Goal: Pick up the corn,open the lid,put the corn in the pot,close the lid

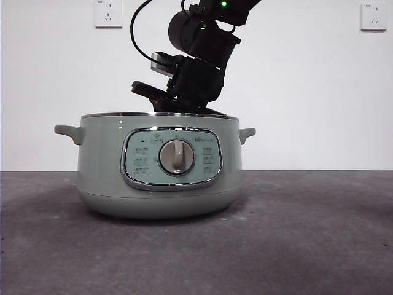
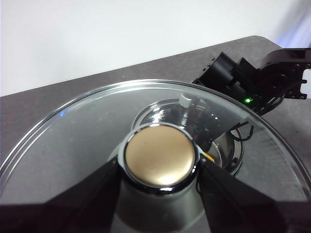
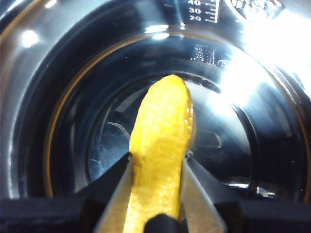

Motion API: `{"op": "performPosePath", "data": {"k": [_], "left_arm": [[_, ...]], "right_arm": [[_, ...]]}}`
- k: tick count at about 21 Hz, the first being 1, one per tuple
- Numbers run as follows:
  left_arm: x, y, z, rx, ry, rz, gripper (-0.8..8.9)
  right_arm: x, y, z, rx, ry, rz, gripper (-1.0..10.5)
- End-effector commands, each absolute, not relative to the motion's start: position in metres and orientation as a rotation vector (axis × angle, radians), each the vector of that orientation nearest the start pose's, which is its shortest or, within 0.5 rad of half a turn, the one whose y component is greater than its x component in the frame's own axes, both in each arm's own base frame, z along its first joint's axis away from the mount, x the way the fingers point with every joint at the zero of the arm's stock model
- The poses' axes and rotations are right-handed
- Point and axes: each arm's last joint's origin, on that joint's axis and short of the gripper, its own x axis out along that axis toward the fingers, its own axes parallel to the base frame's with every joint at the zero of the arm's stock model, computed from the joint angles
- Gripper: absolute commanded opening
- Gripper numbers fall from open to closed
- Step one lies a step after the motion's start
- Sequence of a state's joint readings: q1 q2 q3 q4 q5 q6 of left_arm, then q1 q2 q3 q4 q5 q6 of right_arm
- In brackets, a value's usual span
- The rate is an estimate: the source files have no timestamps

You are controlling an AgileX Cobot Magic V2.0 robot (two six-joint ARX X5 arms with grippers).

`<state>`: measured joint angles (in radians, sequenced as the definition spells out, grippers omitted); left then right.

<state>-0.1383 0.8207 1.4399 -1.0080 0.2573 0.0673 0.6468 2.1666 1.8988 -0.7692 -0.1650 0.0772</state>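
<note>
Yellow corn (image 3: 160, 160), clamped in the right gripper (image 3: 158, 165), hangs inside the steel bowl of the pot (image 1: 98, 160), not yet let go. Next comes release and withdrawal. Left gripper (image 2: 158, 167) clasps the lid (image 2: 73, 145) by its knob, held off the pot.
</note>
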Motion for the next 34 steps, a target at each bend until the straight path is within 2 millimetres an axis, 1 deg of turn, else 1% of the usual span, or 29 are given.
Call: {"op": "performPosePath", "data": {"k": [1,2,3,4,5,7,8,10,12,14,15,16,17,19,20,23,25,26,28,30,31,34], "left_arm": [[0.088,-0.02,0.459,0.043,0.302,-0.41,-0.08],[0.088,-0.02,0.459,0.042,0.302,-0.413,-0.08],[0.087,-0.02,0.459,0.043,0.302,-0.412,-0.08],[0.088,-0.02,0.459,0.045,0.303,-0.413,-0.08],[0.087,-0.02,0.459,0.053,0.3,-0.414,-0.08],[0.089,-0.02,0.459,0.053,0.303,-0.414,-0.08],[0.09,-0.02,0.458,0.053,0.307,-0.414,-0.08],[0.094,-0.021,0.458,0.056,0.318,-0.415,-0.08],[0.1,-0.021,0.457,0.055,0.33,-0.415,-0.08],[0.108,-0.023,0.456,0.058,0.334,-0.416,-0.08],[0.112,-0.023,0.456,0.058,0.332,-0.416,-0.08],[0.118,-0.024,0.456,0.067,0.332,-0.42,-0.08],[0.125,-0.025,0.455,0.075,0.335,-0.424,-0.08],[0.145,-0.029,0.453,0.063,0.348,-0.478,-0.08],[0.158,-0.032,0.45,0.056,0.355,-0.509,-0.08],[0.192,-0.044,0.442,0.06,0.375,-0.548,-0.07],[0.214,-0.055,0.432,0.064,0.404,-0.58,-0.07],[0.226,-0.06,0.426,0.074,0.422,-0.589,-0.07],[0.247,-0.071,0.416,0.12,0.424,-0.597,-0.06],[0.265,-0.089,0.406,0.127,0.416,-0.623,-0.06],[0.273,-0.098,0.4,0.136,0.421,-0.626,-0.06],[0.287,-0.112,0.387,0.156,0.442,-0.635,-0.06]], "right_arm": [[0.373,0.289,0.211,-0.225,1.108,0.693,0.2],[0.373,0.289,0.211,-0.227,1.108,0.689,1.1],[0.373,0.289,0.211,-0.226,1.106,0.69,2.7],[0.373,0.289,0.211,-0.224,1.103,0.693,3.9],[0.374,0.29,0.212,-0.219,1.097,0.697,4.5],[0.375,0.29,0.217,-0.21,1.084,0.702,4.4],[0.375,0.291,0.223,-0.208,1.075,0.703,4.4],[0.377,0.292,0.246,-0.201,1.043,0.707,4.4],[0.376,0.29,0.287,-0.201,1.002,0.706,4.4],[0.369,0.281,0.335,-0.233,0.945,0.648,4.4],[0.364,0.276,0.353,-0.252,0.922,0.614,4.4],[0.356,0.268,0.374,-0.277,0.902,0.569,4.4],[0.349,0.261,0.39,-0.29,0.887,0.536,4.4],[0.335,0.249,0.422,-0.288,0.804,0.487,4.4],[0.326,0.242,0.44,-0.263,0.751,0.499,4.4],[0.301,0.223,0.473,-0.233,0.664,0.498,4.4],[0.282,0.209,0.494,-0.221,0.609,0.504,4.4],[0.269,0.199,0.505,-0.21,0.581,0.503,4.4],[0.243,0.179,0.523,-0.196,0.541,0.506,4.4],[0.215,0.159,0.534,-0.196,0.522,0.511,4.4],[0.202,0.149,0.537,-0.195,0.521,0.512,4.4],[0.175,0.128,0.537,-0.197,0.526,0.511,4.4]]}}
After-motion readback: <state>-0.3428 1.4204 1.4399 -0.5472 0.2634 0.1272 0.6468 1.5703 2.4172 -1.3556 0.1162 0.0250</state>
